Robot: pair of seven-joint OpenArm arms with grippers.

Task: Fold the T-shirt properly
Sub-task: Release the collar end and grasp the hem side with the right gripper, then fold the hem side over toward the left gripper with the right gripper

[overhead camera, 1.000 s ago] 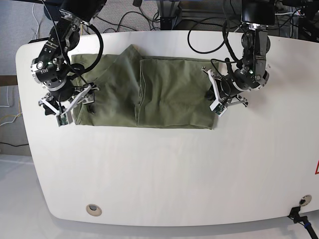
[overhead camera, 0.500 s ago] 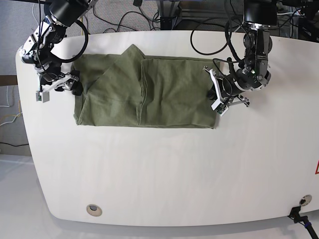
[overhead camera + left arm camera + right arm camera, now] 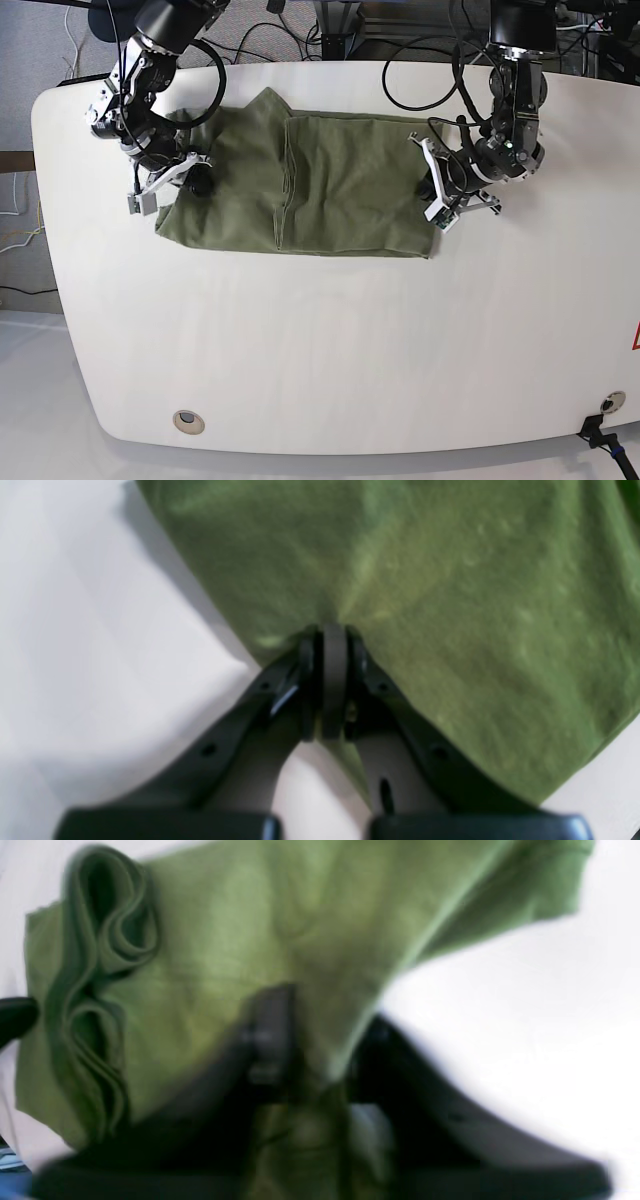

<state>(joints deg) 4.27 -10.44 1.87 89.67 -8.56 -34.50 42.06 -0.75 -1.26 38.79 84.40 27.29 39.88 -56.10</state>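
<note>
Since a moment ago, the right gripper (image 3: pixel 178 176) has swung in over the T-shirt (image 3: pixel 330 190) and is now closing on its sleeve-end edge, its jaws still partly open. Across the shirt, the left gripper (image 3: pixel 330 680) stays clamped tight on the opposite edge, fabric spreading ahead of it.

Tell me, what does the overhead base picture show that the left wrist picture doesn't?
Only the base view shows the whole scene: the white table, both arms, the right gripper at the far end of the T-shirt, and cables behind the table. Only the left wrist view shows, close up, the left gripper with its jaws pressed together on a pinch of fabric, which puckers toward them. Both show the olive-green T-shirt, the left gripper at its edge, and bare white table beside it.
</note>
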